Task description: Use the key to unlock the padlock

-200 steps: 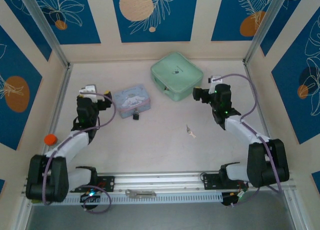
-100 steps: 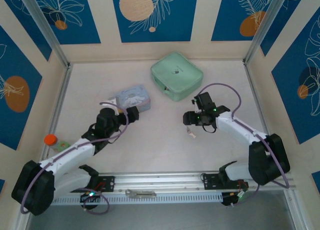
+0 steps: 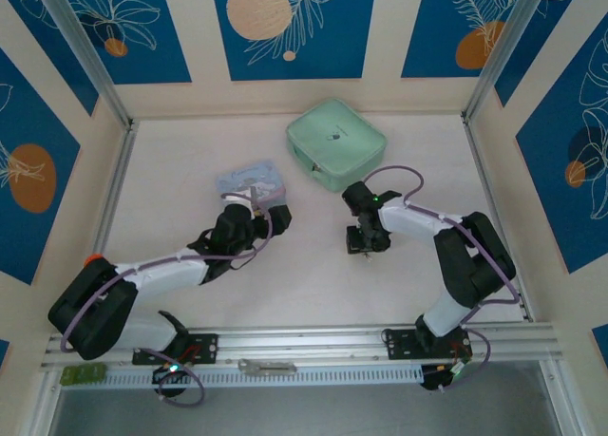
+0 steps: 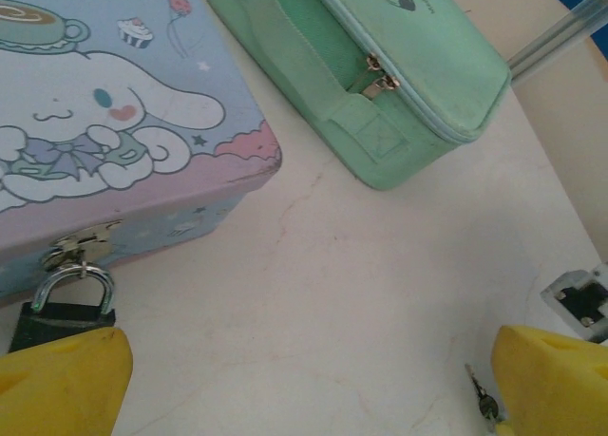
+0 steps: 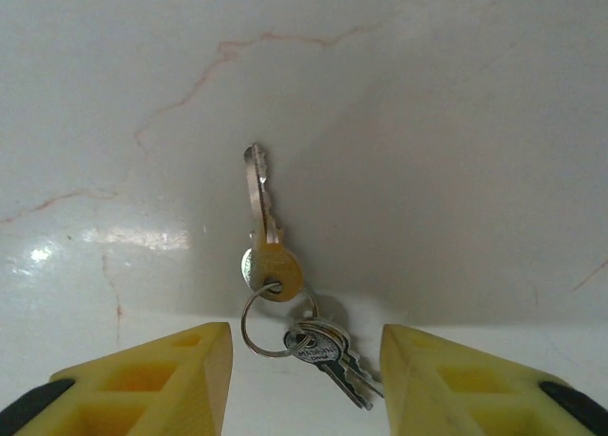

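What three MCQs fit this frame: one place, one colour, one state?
1. Where is the padlock? A on the tin's hasp; B lying loose; C inside the tin.
2. The right hand's fingers are: A black; B yellow; C white.
3. Right hand and key: A shut on it; B lifting it; C open over it.
Answers: 1 A, it hangs from the hasp. 2 B, both show yellow. 3 C, the fingers are still apart and the key lies untouched on the table.
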